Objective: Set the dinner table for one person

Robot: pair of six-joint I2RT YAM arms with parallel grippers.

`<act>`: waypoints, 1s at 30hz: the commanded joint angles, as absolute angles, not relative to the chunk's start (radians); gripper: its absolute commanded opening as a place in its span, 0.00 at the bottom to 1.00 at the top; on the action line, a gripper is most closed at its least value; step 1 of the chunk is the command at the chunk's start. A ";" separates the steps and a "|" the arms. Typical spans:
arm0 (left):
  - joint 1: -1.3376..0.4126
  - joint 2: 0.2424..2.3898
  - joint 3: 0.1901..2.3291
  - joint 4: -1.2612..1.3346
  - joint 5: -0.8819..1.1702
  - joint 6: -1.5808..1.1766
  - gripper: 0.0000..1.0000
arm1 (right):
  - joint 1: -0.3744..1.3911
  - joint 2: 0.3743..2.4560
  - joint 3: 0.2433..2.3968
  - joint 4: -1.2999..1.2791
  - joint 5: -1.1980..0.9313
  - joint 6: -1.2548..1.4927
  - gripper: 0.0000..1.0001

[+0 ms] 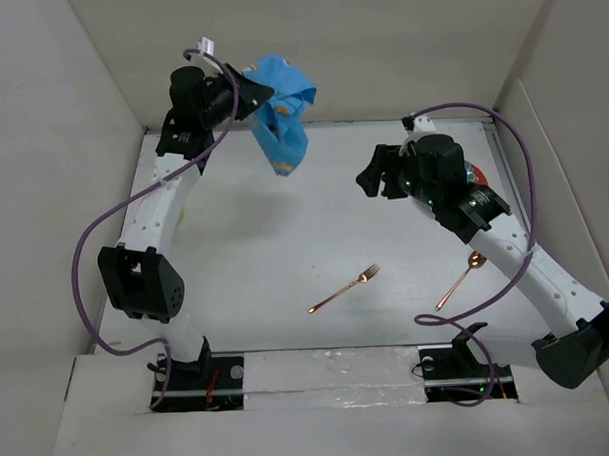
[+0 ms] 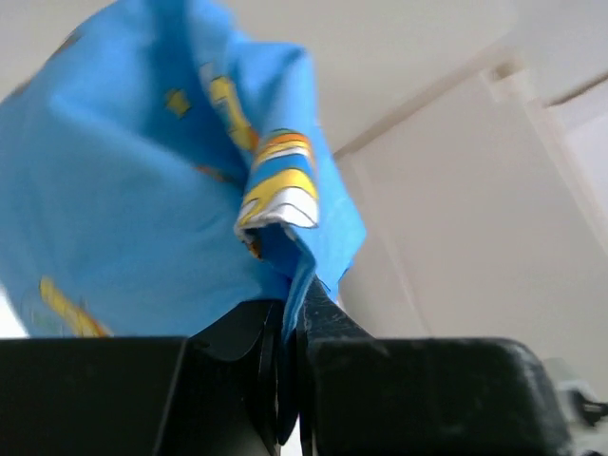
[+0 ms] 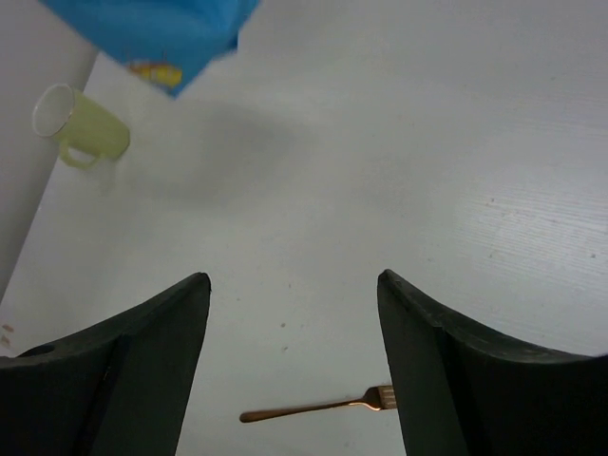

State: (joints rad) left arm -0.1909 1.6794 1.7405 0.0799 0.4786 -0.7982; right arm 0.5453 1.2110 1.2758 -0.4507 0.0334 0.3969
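Observation:
My left gripper (image 1: 252, 92) is raised at the back left, shut on a fold of a blue cartoon-printed cloth mat (image 1: 281, 117) that hangs crumpled above the white dinner table (image 1: 275, 239). In the left wrist view the cloth (image 2: 142, 190) is pinched between the closed jaws of the gripper (image 2: 296, 296). My right gripper (image 1: 375, 177) hovers over the table's back right, open and empty. In the right wrist view the open gripper (image 3: 294, 280) looks down at a copper fork (image 3: 313, 409) on the table (image 3: 427, 142), with the cloth's corner (image 3: 152, 33) at the top.
The copper fork (image 1: 344, 290) and a copper spoon (image 1: 460, 282) lie toward the table's near right. A pale green cup (image 3: 81, 133) stands upright by the left wall. A red and green item (image 1: 474, 173) peeks out behind the right arm. White walls enclose the table.

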 commanded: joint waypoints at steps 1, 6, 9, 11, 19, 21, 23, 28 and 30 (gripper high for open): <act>-0.233 1.680 1.674 -0.136 0.367 -0.678 0.00 | 0.516 1.226 1.255 -0.399 0.008 0.408 0.71; -0.273 1.791 1.744 -0.264 0.360 -0.580 0.61 | 0.495 1.285 1.232 -0.388 -0.038 0.417 0.00; -0.343 1.931 1.903 -0.464 0.385 -0.477 0.72 | 0.486 1.328 1.250 -0.390 -0.017 0.419 0.01; -0.391 1.947 1.972 -0.534 0.327 -0.404 0.72 | 0.486 1.350 1.259 -0.371 -0.012 0.416 0.15; -0.394 1.559 1.498 -0.331 0.045 -0.428 0.07 | 0.515 1.569 1.357 -0.282 0.025 0.446 0.11; -0.394 1.517 1.357 -0.344 0.044 -0.430 0.00 | 0.515 1.661 1.408 -0.294 0.008 0.454 0.00; -0.405 1.464 1.274 -0.376 0.048 -0.437 0.01 | 0.506 1.716 1.439 -0.307 0.009 0.462 0.00; -0.405 1.310 0.961 -0.338 0.147 -0.518 0.54 | 0.488 1.874 1.477 -0.328 -0.066 0.495 0.46; -0.405 1.290 0.893 -0.336 0.166 -0.520 0.68 | 0.488 1.904 1.482 -0.333 -0.092 0.514 0.54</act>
